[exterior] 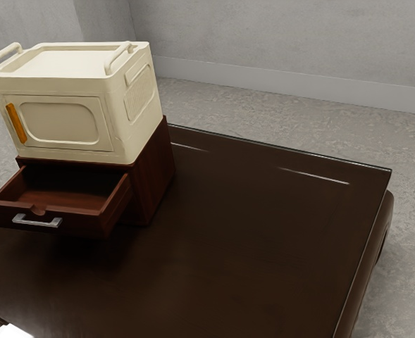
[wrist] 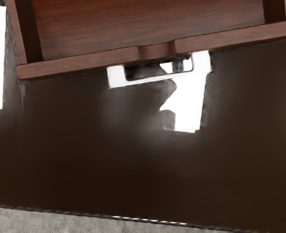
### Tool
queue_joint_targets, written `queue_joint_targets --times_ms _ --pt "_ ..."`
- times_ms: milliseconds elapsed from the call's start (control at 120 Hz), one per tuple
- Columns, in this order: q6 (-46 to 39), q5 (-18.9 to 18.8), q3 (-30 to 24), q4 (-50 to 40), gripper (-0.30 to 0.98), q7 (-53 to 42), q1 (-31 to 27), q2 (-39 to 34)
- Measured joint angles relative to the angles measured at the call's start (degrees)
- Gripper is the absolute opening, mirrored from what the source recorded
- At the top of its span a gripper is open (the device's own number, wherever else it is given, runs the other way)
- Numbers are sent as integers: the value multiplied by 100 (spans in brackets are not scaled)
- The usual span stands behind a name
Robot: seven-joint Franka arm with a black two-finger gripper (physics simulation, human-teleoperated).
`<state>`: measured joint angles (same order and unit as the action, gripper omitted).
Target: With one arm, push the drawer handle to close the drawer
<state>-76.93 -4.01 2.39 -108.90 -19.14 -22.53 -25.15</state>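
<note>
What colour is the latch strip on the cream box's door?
Orange, seen best in the exterior view, on the door.

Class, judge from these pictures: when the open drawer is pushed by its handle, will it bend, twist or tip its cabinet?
The drawer looks like stiff wood, so it probably won't bend. The handle sits near mid-front, so a straight push should cause little twisting. The cream box on top probably steadies the cabinet.

Plain grey wall [exterior: 263,35], with a vertical edge towards the exterior view's left; a paler baseboard [exterior: 292,82] runs along its foot; the floor [exterior: 263,113] is mottled grey; the surface [exterior: 263,232] is dark brown and glossy, with thin light streaks near its far edge and white glare in the wrist view.
</note>
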Motion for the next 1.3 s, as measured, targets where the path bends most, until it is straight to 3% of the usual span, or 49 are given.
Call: queue_joint_targets --times_ms 275,442,792,1075,1300 --pt "-718 -59 -33 -1669 17 254 -82 -135" --pt "-1474 -26 -45 -2507 0 545 81 -245" --pt "-3584 23 -20 -3485 -9 1116 278 47" --pt "-5175 -556 -15 -3781 -11 1471 247 578" --pt "-6174 -716 -10 -3806 -10 1660 232 799"
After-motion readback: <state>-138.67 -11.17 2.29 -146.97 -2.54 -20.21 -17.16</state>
